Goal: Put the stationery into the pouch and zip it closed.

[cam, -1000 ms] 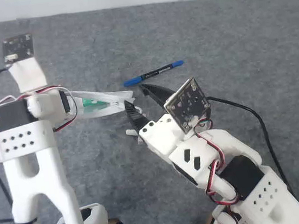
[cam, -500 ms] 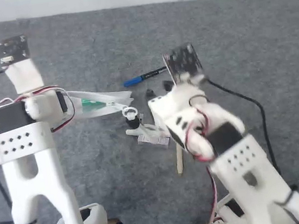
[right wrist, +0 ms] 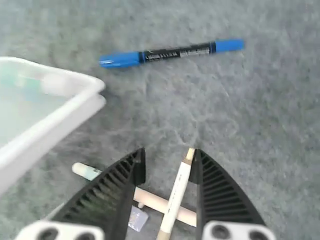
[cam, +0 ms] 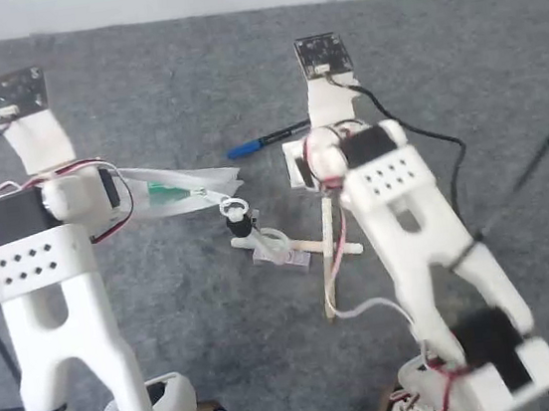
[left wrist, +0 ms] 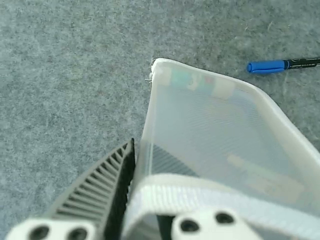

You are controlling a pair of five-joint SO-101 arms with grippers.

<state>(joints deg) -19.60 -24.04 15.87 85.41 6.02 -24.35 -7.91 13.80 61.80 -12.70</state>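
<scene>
High view, looking down on a grey carpet (cam: pixel 478 70). Your left arm (cam: pixel 46 264) stands on the left side and your right arm (cam: pixel 394 201) on the right. A see-through white pouch (cam: pixel 192 188) sticks out sideways from the left arm's wrist, lifted off the carpet, with something green (cam: pixel 164 190) inside it. A blue pen (cam: pixel 269 140) lies on the carpet between the pouch's free end and the right arm's wrist. Below the pen, two cream sticks lie crossed: a long cream stick (cam: pixel 330 284) and a shorter cream stick (cam: pixel 352 247). A small white-capped piece (cam: pixel 236 210) and a clear piece (cam: pixel 275 250) lie just beside them, near the pouch's end.

Left wrist view. Your left gripper (left wrist: pixel 145 155) is clamped on the pouch's (left wrist: pixel 215 120) woven edge band, one ribbed black finger (left wrist: pixel 107 190) pressed against the outside. The blue pen's capped end (left wrist: pixel 267 66) lies on the carpet beyond the pouch's far corner.

Right wrist view. Your right gripper (right wrist: pixel 168 155) hangs low over the carpet, its jaws moderately apart. The long cream stick (right wrist: pixel 176 197) lies on the carpet below them, clear of the left finger; you cannot tell whether it touches the right one. The shorter cream stick (right wrist: pixel 152 200) crosses under it. The blue pen (right wrist: pixel 170 52) lies farther off, well apart, and the pouch's corner (right wrist: pixel 50 107) is beside it.
</scene>
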